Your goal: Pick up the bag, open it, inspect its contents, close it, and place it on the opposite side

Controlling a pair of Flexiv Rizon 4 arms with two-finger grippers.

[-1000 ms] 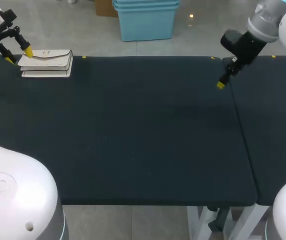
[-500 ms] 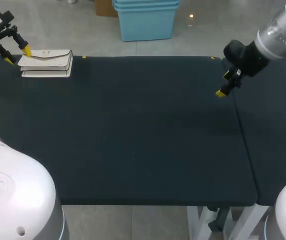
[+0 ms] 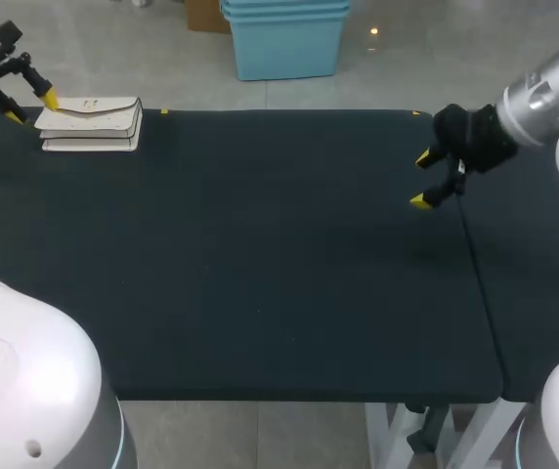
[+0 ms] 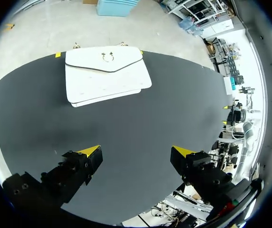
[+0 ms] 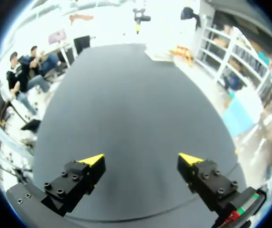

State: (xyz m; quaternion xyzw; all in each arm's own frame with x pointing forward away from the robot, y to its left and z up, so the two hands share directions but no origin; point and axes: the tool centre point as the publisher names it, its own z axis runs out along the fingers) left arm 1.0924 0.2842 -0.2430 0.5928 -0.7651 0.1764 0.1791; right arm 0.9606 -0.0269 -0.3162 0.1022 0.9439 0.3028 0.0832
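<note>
A flat white bag (image 3: 92,123) with a flap and a small metal clasp lies shut at the table's far left corner. In the left wrist view the white bag (image 4: 106,73) lies ahead of my left gripper (image 4: 136,150), which is open with nothing between its fingers. From the head camera my left gripper (image 3: 27,105) hovers just left of the bag, apart from it. My right gripper (image 3: 421,180) is open and empty above the right part of the table, far from the bag. My right gripper (image 5: 140,158) faces along the dark table, and the bag (image 5: 159,55) shows small at the far end.
The dark table top (image 3: 260,254) stretches wide between the two arms. A seam (image 3: 475,254) runs front to back near its right side. My left arm (image 5: 140,18) shows tiny at the far end in the right wrist view.
My right gripper has swung down and turned sideways, so both yellow tips now show. My left gripper has drawn slightly left and back from the bag.
</note>
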